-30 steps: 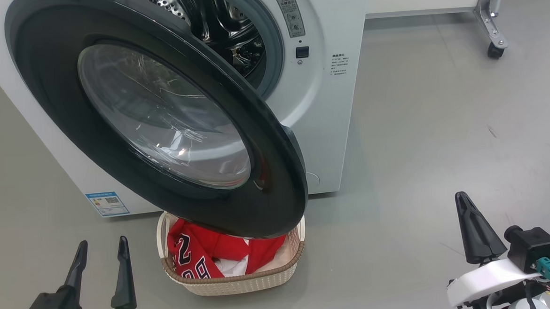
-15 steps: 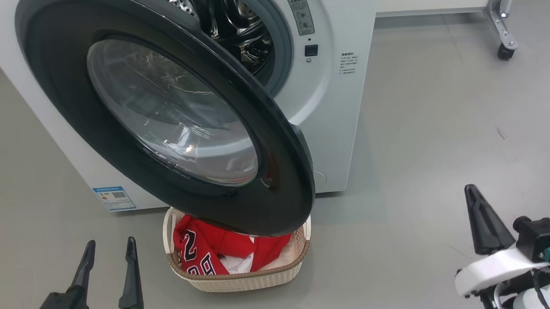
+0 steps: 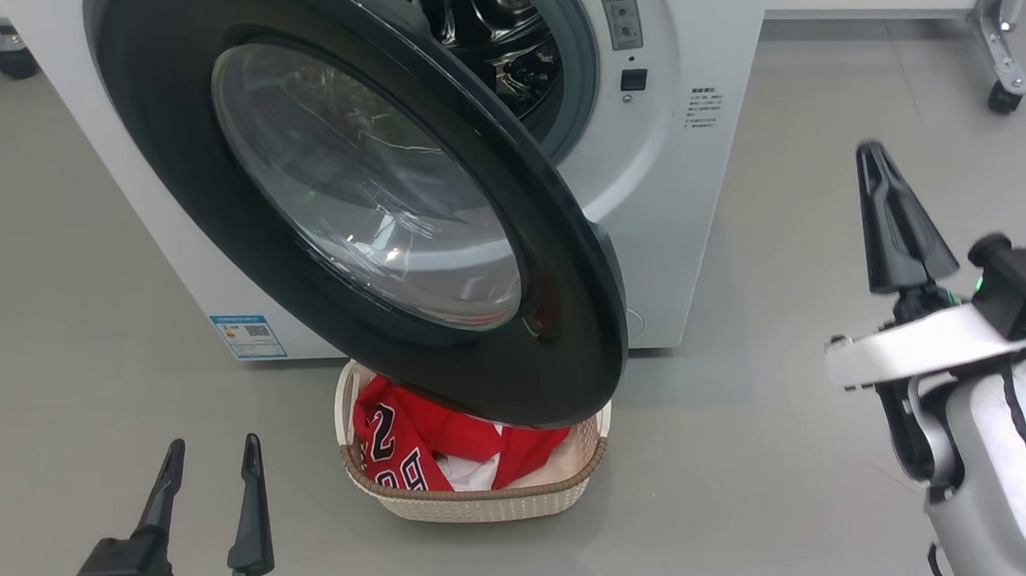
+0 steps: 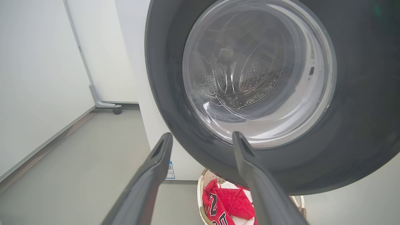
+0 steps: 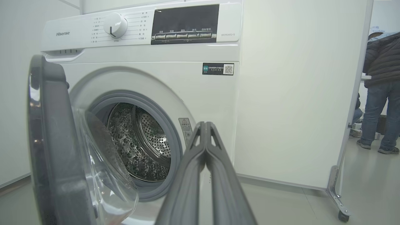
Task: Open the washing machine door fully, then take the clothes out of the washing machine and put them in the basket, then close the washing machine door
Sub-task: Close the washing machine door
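The glossy black washing machine door [image 3: 569, 346] stands swung out from the white washing machine [image 3: 694, 226], its glass bowl [image 3: 367, 181] facing me. The steel drum [image 5: 140, 140] looks bare of fabric. Red clothes [image 3: 416, 447] with a numbered jersey lie in the cream basket [image 3: 489, 500] on the floor beneath the door's lower edge. My left gripper [image 3: 210, 449] is open and holds nothing, low at the left, apart from the basket. My right gripper [image 3: 875, 153] is shut and holds nothing, raised to the right of the machine. The left wrist view has the door [image 4: 359, 125] and basket [image 4: 201, 193] ahead.
Grey floor [image 3: 794, 449] spreads to the right of the machine. A white panel on a castor frame [image 3: 1003, 95] stands at the back right. A person [image 5: 381, 93] in a dark jacket and jeans stands behind that panel's edge in the right wrist view.
The head camera has shifted, sliding the whole scene rightward. My right gripper has risen well above its earlier height, staying shut. The left gripper stays open low down.
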